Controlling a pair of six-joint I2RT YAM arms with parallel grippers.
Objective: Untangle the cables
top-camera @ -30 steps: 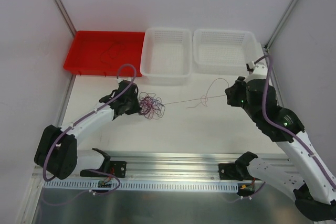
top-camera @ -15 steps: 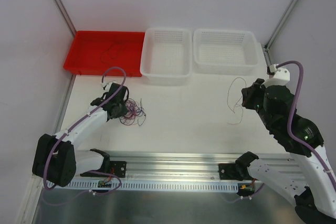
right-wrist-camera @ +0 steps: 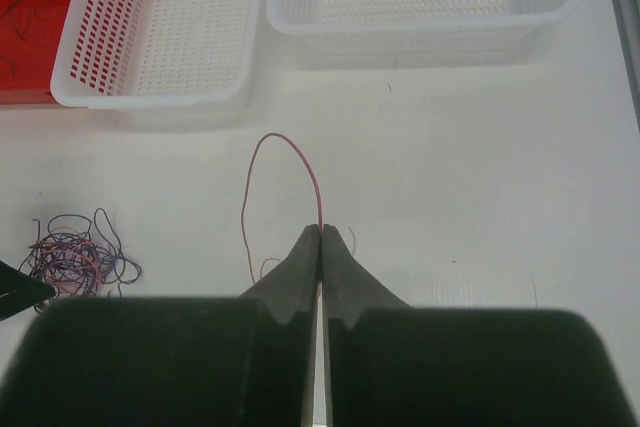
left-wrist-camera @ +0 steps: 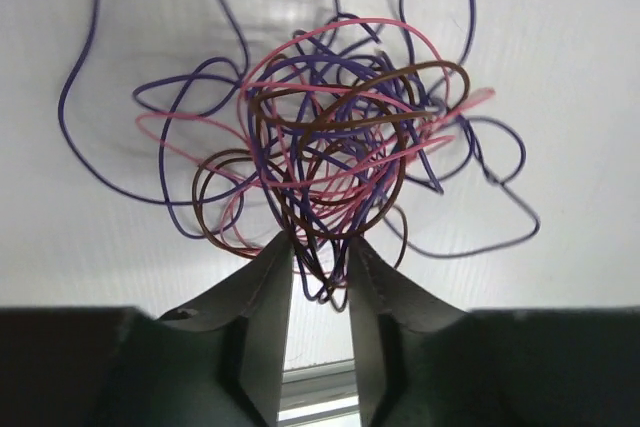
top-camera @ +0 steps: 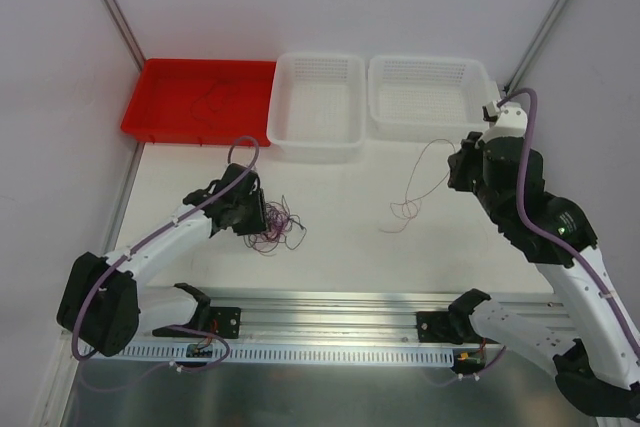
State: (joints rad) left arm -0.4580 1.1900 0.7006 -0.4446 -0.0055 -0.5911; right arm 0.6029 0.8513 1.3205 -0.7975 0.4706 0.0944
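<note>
1. On the left half of the white counter, my left claw sits low at the near edge of the tangle of cables.
2. That claw's 2 fingers stand slightly parted, with a narrow gap between them. The tangle's lowest loops dip into the gap, and I cannot tell whether either finger presses on them.
3. The tangle is a loose ball of purple, pink-red and dark brown strands lying on the counter, with wide purple loops spreading out to both sides.
4. Over the right half of the counter, my right claw is closed tight on 1 red cable, pinched right at the fingertips.
5. From those tips the red cable rises in a narrow arch and drops away to the left. From above, it trails down from the claw and curls at its free end, though I cannot tell whether that end touches the counter.
6. The red cable lies well apart from the tangle.
7. Along the far edge of the counter, 3 containers stand in a row: a red tray at the left, then a middle white basket and a right white basket, both perforated.
8. The red tray holds a thin dark cable, looped on its floor.
9. My right claw hangs near the front right corner of the right white basket.
</note>
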